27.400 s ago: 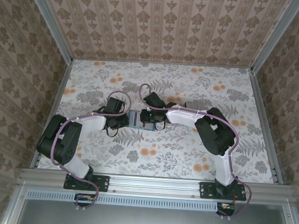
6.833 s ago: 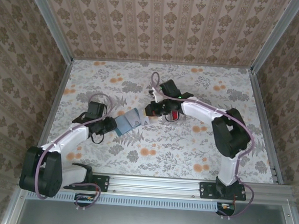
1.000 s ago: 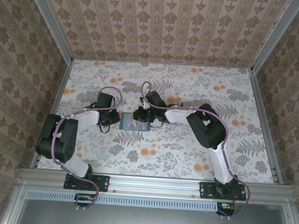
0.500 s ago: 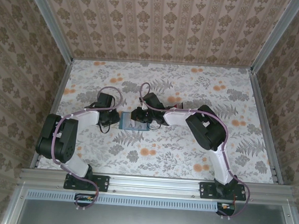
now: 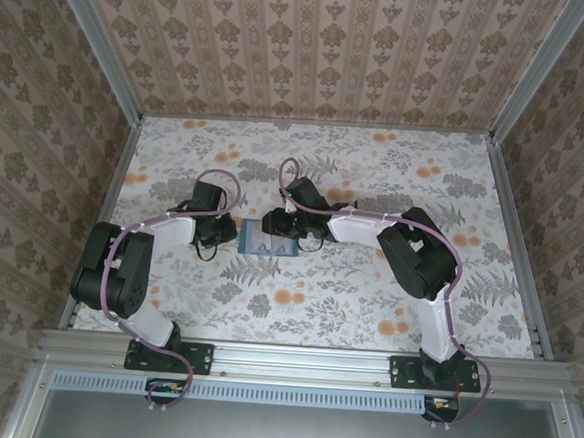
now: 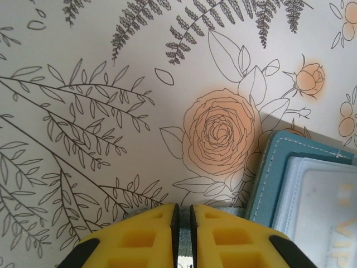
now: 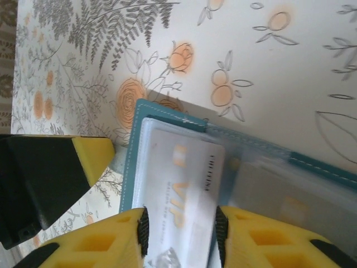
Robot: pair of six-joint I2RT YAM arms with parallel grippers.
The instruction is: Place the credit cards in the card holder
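Observation:
The teal card holder (image 5: pixel 266 239) lies open on the floral table, mid-way between the two arms. My left gripper (image 6: pixel 182 215) is shut on the holder's left edge, and teal fabric shows between its pads. In the left wrist view the holder (image 6: pixel 268 178) spreads to the right. My right gripper (image 7: pixel 181 230) is open above the holder (image 7: pixel 131 162). Its fingers (image 7: pixel 139 231) stand on either side of a pale credit card (image 7: pixel 184 178) with gold lettering. That card lies inside a clear sleeve on the left panel. From above, the right gripper (image 5: pixel 283 226) hovers at the holder's far edge and the left gripper (image 5: pixel 229 233) at its left end.
The left gripper's yellow and black finger (image 7: pixel 56 178) sits close to the holder's left side in the right wrist view. The holder's right sleeve (image 7: pixel 279 206) looks cloudy, and I cannot tell what is in it. Patterned walls enclose the table (image 5: pixel 366 304).
The right gripper's jaws are part open and closing over the pale card, which stays in the sleeve. The right wrist has drawn back slightly to the right. The left arm holds still.

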